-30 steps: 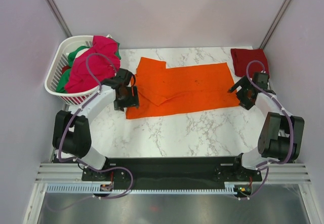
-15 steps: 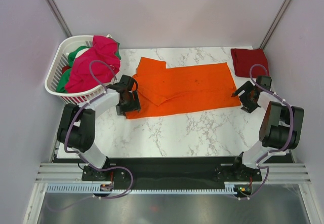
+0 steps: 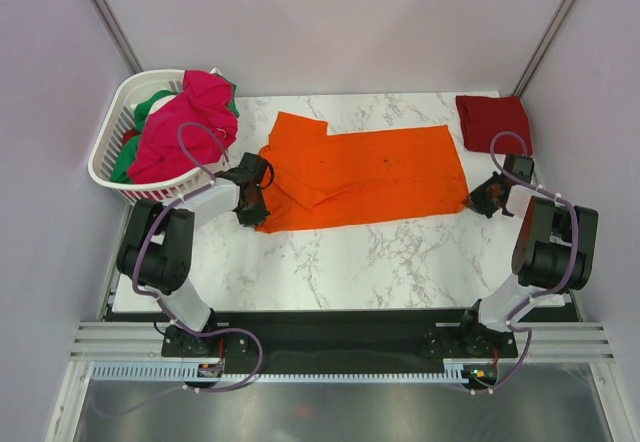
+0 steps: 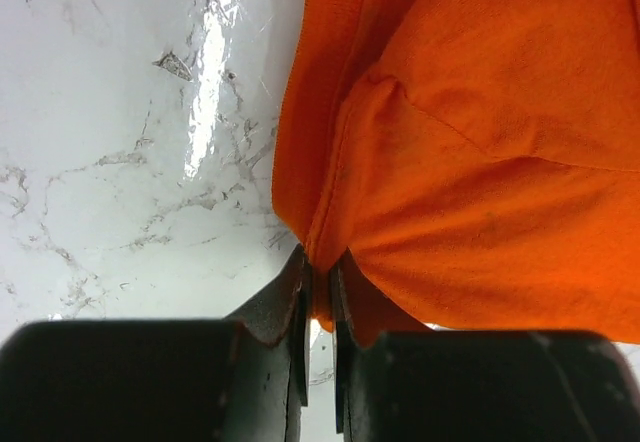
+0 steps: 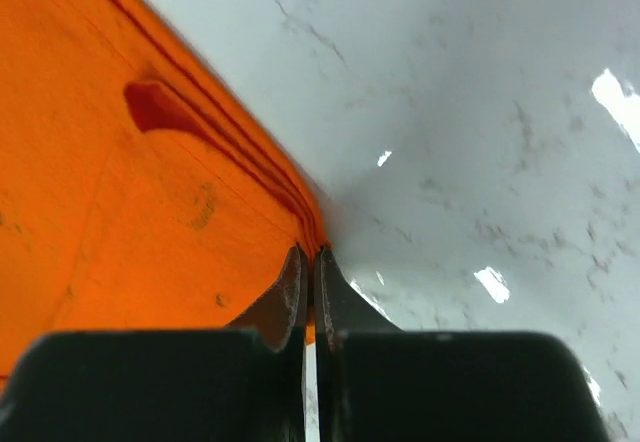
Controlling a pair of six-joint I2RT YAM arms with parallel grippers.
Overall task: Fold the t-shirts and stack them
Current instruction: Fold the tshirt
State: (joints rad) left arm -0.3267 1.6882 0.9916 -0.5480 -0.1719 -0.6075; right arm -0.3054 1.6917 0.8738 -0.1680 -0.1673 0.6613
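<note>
Lying flat in the middle of the top view, the orange shirt [image 3: 370, 172] spreads wide over the marble table [image 3: 350, 252]. A flap is folded in on its left side. The left gripper [image 4: 320, 272] pinches the shirt's lower left corner. The right gripper [image 5: 309, 267] pinches its lower right corner. Both are closed tight on the cloth.

The step looks like a pull on the near corners to straighten the shirt. To do it well, both arms should move together and at the same height. They should hold the cloth gently tight between them so it does not sag. Then they should pull it toward the bottom of the frame and let go.

The dark red shirt [image 3: 494, 122] sits folded in the upper right. The white basket [image 3: 108, 157] in the upper left holds the pink shirt [image 3: 180, 127] and the green shirt [image 3: 152, 104].

Only the top view shows the whole shirt, the basket and the red shirt. It is too far away to show the grip. The left wrist view shows cloth bunched up between the fingers. The right wrist view shows a few thin layers of the edge caught in the pinch.
</note>
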